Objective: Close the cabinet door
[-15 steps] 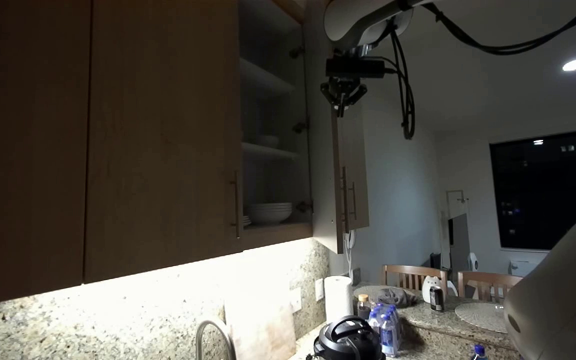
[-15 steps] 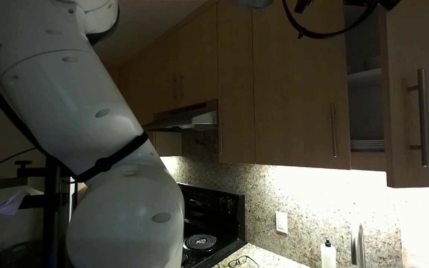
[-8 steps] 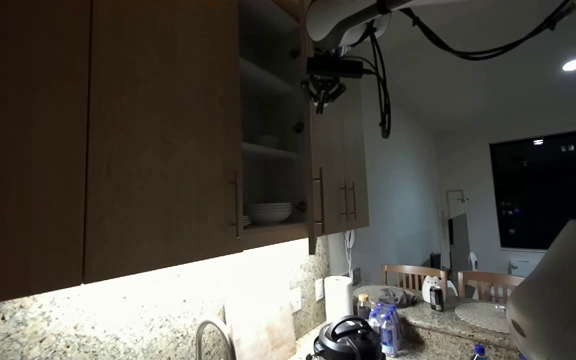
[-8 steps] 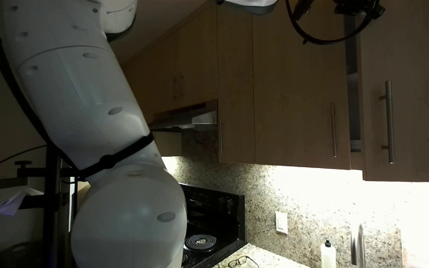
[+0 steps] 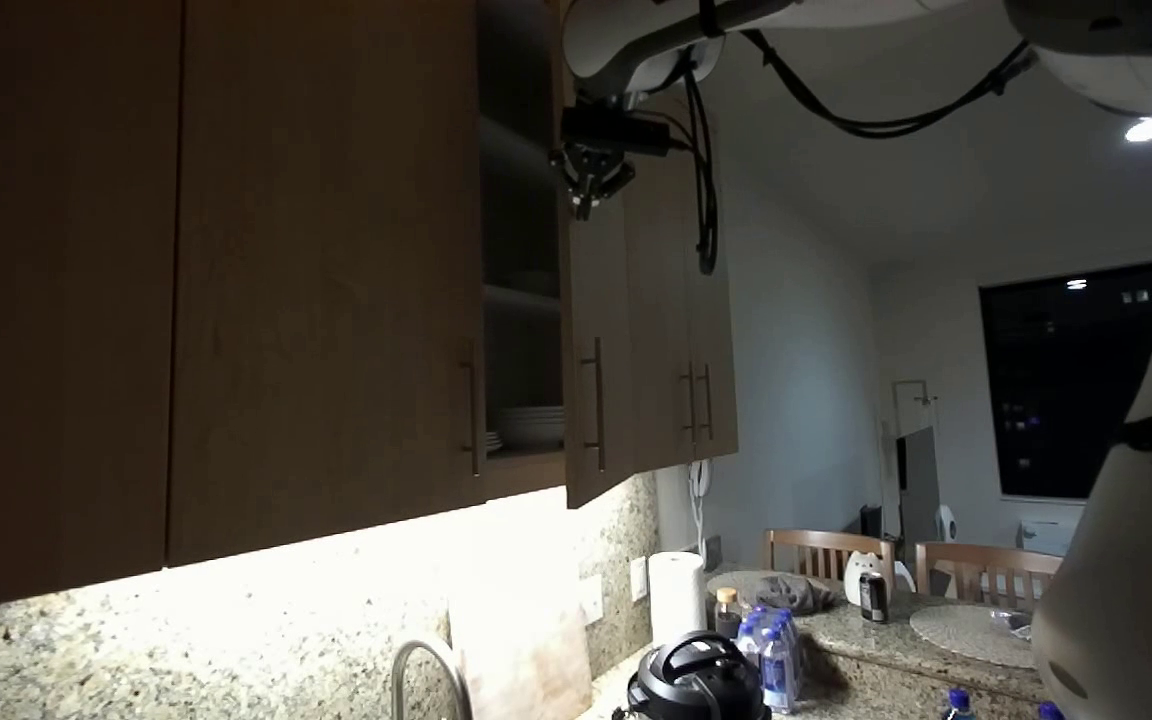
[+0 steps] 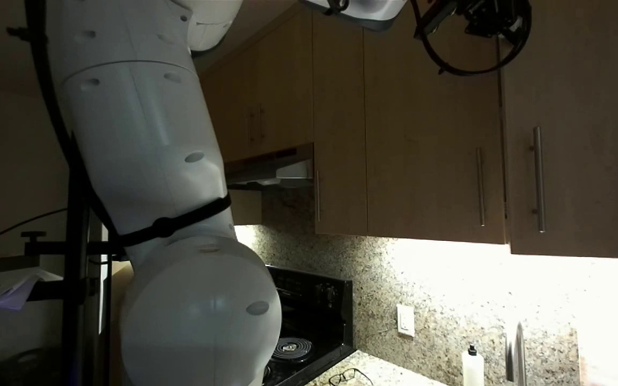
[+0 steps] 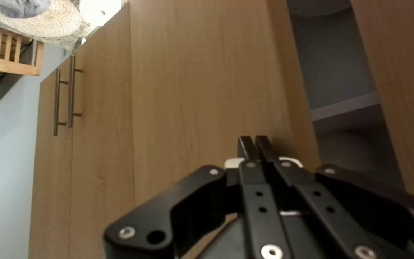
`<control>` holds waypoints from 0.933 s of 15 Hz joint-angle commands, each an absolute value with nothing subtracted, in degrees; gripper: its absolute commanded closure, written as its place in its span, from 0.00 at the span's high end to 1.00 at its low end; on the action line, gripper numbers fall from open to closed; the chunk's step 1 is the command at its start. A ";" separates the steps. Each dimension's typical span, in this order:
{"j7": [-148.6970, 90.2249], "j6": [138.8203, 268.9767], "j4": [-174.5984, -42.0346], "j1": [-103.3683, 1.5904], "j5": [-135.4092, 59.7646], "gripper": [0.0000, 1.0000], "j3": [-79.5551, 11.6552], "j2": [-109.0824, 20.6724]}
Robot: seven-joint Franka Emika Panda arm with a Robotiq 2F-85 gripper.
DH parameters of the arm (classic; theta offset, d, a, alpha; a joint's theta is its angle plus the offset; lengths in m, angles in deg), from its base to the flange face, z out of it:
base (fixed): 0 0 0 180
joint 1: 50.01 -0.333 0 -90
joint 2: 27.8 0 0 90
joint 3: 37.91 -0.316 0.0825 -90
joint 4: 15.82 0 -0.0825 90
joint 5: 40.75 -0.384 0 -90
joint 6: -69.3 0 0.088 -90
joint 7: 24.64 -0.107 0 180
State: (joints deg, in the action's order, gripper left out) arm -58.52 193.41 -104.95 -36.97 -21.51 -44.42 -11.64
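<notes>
Flat-fronted kitchen cabinets [image 6: 338, 118] of light tan wood, smooth with faint vertical grain, hang above a stone backsplash [image 6: 384, 284], speckled grey and beige and lit from under the cabinets. In an exterior view, a white robot arm [image 6: 148, 150] of rounded, tube-like segments fills the left; beyond it sit a black stove [image 6: 314, 300] and a metal range hood [image 6: 271, 171]. In an exterior view, an arched metal faucet [image 5: 424, 645], a white paper towel roll [image 5: 677, 600] and clear bottles [image 5: 774, 670] with blue caps stand below the cabinets, with slatted wooden chairs [image 5: 826, 537] at the far right.

The cabinet door [image 5: 608, 290] is a tall, narrow, plain panel of the same tan wood, with a slim vertical metal bar handle [image 5: 599, 405] low near its free edge. It hangs just to the right of a wider matching door [image 5: 336, 250] and stands ajar, its left edge angled out toward the near side. Through the dark gap show a pale shelf [image 5: 521, 297] and stacked round white bowls [image 5: 533, 428].

The black gripper [image 7: 253, 138], all angular links and round screw heads, is clenched, its two slim fingers [image 7: 249, 149] side by side. Its tips are close to the door's outer face, near the free edge; whether they touch it cannot be told.
</notes>
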 commanded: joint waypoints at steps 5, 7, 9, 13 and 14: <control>-47.02 180.79 -100.00 -43.47 -28.67 0.07 -40.55 -11.93; -44.31 177.61 -99.96 -44.04 -30.28 0.07 -39.30 -10.91; -41.08 173.62 -100.26 -44.56 -31.87 0.07 -38.18 -9.83; -35.39 165.34 -101.78 -45.41 -32.38 0.08 -37.35 -7.83; -34.15 163.47 -102.16 -45.60 -32.17 0.08 -37.39 -7.37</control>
